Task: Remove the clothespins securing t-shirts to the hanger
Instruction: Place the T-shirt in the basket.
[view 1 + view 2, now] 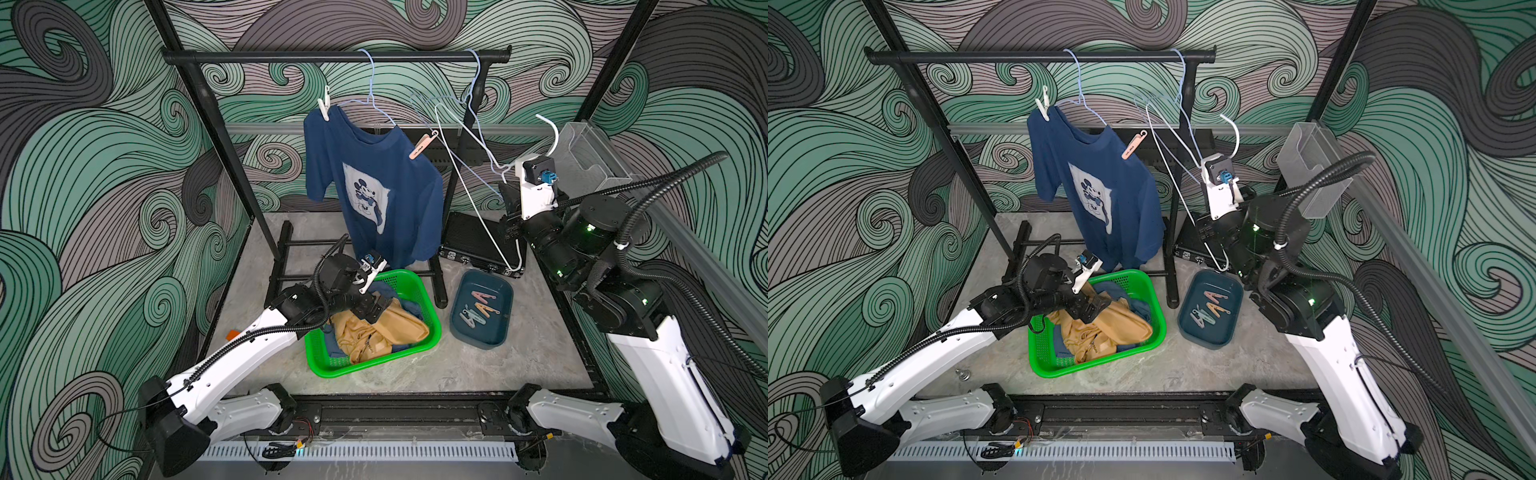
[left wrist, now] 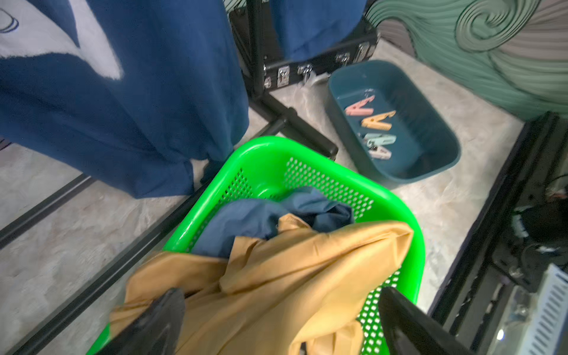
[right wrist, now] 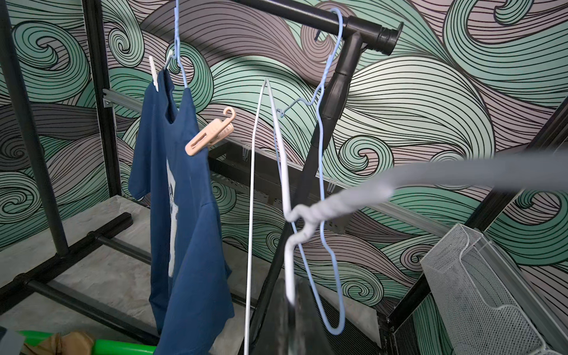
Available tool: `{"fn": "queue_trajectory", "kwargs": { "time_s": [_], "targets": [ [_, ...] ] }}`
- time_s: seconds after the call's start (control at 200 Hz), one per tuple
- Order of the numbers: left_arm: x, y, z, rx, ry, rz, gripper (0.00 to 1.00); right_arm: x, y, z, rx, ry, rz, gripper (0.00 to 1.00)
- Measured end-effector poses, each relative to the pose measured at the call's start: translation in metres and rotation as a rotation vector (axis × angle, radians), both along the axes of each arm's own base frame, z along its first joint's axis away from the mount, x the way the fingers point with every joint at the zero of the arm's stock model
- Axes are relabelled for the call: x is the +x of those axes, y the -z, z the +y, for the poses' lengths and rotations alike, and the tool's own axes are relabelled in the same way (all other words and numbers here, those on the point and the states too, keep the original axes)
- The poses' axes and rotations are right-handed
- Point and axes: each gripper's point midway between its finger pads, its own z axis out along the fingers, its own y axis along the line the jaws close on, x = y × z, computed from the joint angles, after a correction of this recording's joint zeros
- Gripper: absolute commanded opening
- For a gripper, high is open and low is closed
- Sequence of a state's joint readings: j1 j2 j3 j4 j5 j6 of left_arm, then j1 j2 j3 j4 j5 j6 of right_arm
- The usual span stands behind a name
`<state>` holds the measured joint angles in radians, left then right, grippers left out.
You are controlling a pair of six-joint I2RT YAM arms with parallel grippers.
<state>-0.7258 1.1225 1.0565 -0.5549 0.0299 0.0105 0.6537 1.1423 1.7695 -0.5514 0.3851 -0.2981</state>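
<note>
While the navy t-shirt (image 1: pixel 374 187) hangs from a pale blue hanger (image 1: pixel 371 83) on the black rail (image 1: pixel 270 57), two clothespins pin it there. A white clothespin (image 1: pixel 324 106) sits on one shoulder and a peach clothespin (image 1: pixel 420 146) on the other (the peach one juts out at a slant, hooked end uppermost).

On the table below, a green basket (image 1: pixel 405 276) holds the mustard t-shirt (image 1: pixel 386 332), crumpled on top of the blue t-shirt (image 2: pixel 246 215). The left gripper (image 2: pixel 279 307) hovers over the mustard cloth with its jaws spread wide and nothing between them. In the left wrist view its dark fingers (image 2: pixel 159 319) frame the fabric on either side.

Just beside the basket stands a teal tray (image 1: pixel 494 328) with four loose pegs lying in it: a pink clothespin (image 2: pixel 359 107), an orange clothespin (image 2: pixel 378 120), a mint clothespin (image 2: pixel 379 140) and a pale clothespin (image 2: pixel 381 152).

The right gripper (image 3: pixel 290 310) is raised near the end of the rail, clamped tight on the shoulder wire of a bare white wire hanger (image 3: pixel 310 212), just below its twisted neck. Beside it an empty blue hanger (image 3: pixel 321 166) hangs from the rail.
</note>
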Motion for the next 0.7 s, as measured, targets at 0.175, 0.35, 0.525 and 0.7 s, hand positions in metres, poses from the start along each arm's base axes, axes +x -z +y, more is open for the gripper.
{"fn": "queue_trajectory", "kwargs": {
  "time_s": [0.175, 0.35, 0.525, 0.7],
  "targets": [
    [-0.008, -0.013, 0.019, 0.004, -0.046, -0.046, 0.98, -0.004, 0.005, 0.004, -0.014, -0.020, 0.019, 0.00],
    [-0.020, -0.093, 0.030, -0.249, -0.093, -0.205, 0.99, -0.029, 0.009, -0.004, 0.006, -0.065, 0.030, 0.00],
    [-0.021, -0.184, 0.024, -0.412, -0.056, -0.367, 0.99, -0.071, 0.006, -0.022, 0.066, -0.141, 0.031, 0.00],
    [-0.019, -0.223, 0.010, -0.440, 0.015, -0.435, 0.99, -0.098, 0.013, -0.034, 0.067, -0.183, 0.053, 0.00]
  ]
}}
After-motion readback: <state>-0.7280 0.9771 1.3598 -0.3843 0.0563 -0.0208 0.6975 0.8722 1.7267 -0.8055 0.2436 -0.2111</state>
